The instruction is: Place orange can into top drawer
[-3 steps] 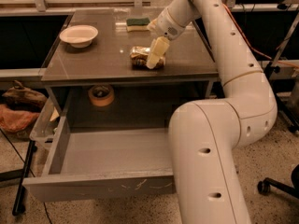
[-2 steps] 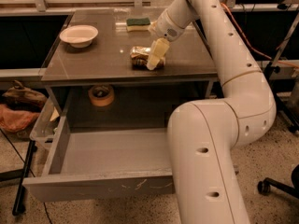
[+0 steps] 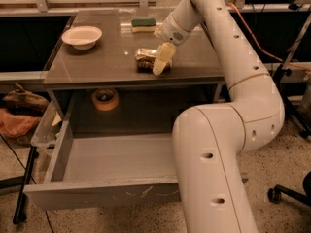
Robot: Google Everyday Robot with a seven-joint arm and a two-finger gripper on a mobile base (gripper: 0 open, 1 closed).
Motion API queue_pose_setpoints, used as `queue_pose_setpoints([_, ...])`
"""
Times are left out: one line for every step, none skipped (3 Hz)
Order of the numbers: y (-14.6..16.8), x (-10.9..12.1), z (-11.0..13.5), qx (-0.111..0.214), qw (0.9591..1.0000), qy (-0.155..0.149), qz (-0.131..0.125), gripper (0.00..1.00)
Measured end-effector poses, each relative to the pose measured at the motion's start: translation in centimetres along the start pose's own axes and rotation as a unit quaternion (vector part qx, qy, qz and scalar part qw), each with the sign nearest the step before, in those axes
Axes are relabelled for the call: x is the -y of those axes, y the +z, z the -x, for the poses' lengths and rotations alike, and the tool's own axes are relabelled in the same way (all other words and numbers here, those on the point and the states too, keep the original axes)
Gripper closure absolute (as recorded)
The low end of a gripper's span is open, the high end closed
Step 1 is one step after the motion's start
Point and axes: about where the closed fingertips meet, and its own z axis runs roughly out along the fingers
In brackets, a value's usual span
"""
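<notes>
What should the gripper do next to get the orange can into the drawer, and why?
Probably grasp the shiny golden-orange can: it lies on its side on the brown tabletop with the gripper right against it, not lifted. The wide grey top drawer below already stands open.

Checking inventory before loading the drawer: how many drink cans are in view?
1: the orange can lies on the tabletop, the gripper against it. The arm may hide others.

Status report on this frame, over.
Gripper at orange can on tabletop. Can on its side. Top drawer open below. Bowl and sponge stand apart.
</notes>
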Motion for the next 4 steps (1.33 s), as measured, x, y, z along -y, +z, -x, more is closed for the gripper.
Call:
queue_pose_setpoints([0.0, 0.0, 0.0, 0.0, 1.0, 0.0, 0.0, 0.19])
queue_pose_setpoints([0.0, 0.0, 0.0, 0.0, 1.0, 0.0, 0.0, 0.42])
queue_pose_setpoints([0.0, 0.0, 0.0, 0.0, 1.0, 0.0, 0.0, 0.65])
queue_pose_setpoints([-0.1, 0.1, 1.1, 0.017, 0.9997, -0.016, -0.004, 0.89])
